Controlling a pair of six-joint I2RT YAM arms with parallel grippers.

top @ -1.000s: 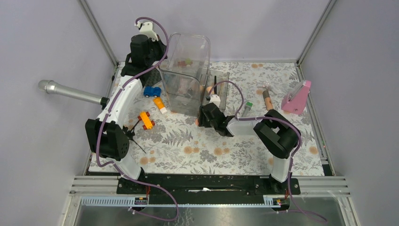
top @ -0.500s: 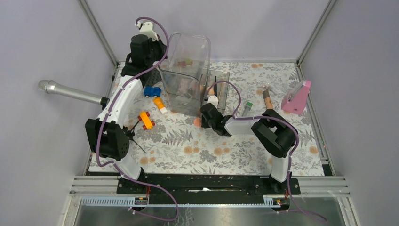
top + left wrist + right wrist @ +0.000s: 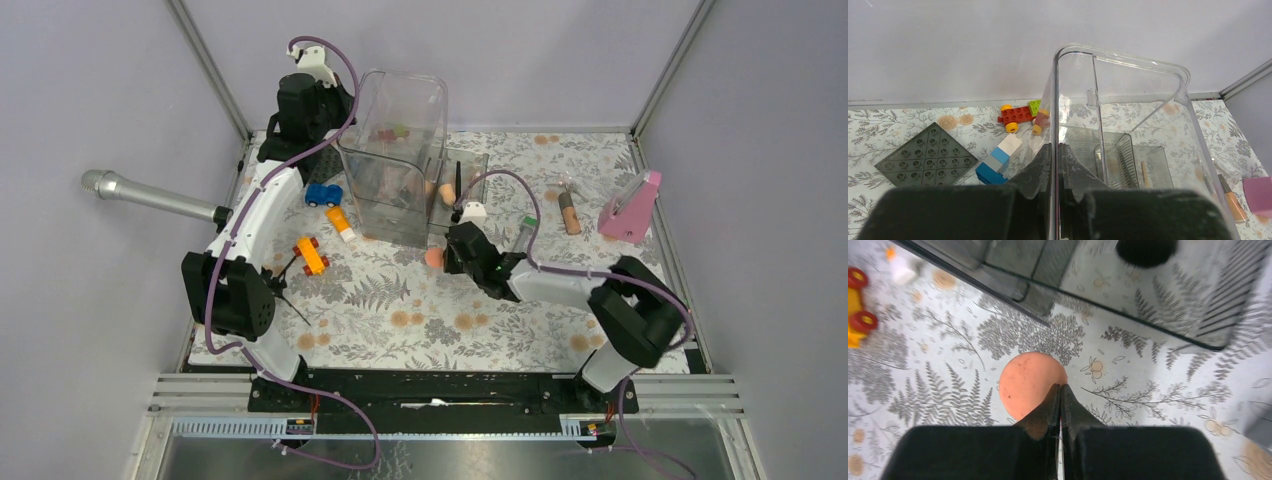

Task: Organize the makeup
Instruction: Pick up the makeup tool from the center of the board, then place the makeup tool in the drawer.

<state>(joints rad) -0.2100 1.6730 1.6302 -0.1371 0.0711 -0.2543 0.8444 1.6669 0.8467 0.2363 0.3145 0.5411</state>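
Top view first: my right pincer (image 3: 447, 258) is low over the fern-print counter (image 3: 400, 320) mid-frame. Its tips are right at the coral-pink round disc (image 3: 433, 257), which lies just below the tall clear plastic bin (image 3: 405, 76). My left pincer (image 3: 343, 128) is up at the bin's left wall. The open counter is all toward the bottom of the frame. The orange toy car (image 3: 311, 256) sits well off to the left and the grey tube with green cap (image 3: 525, 232) is off to the right.

Left wrist view: my left pincer (image 3: 1054, 146) is pinching the bin (image 3: 1182, 80) wall, one finger each side. I reckon that's there to steady it, so no tugging while the other arm works.

Right wrist view: my right pincer (image 3: 1060, 388) is pressed fully together, tips on the lower right rim of the disc (image 3: 1028, 380). I can't tell if I've actually caught the rim or just closed beside it. If it's caught, I'd lift slowly and straight up, since a thin edge grip looks likely to slip. The low clear tray (image 3: 1148, 325) edge runs across the upper frame, pretty close, so I'd get above that before swinging toward the bin.
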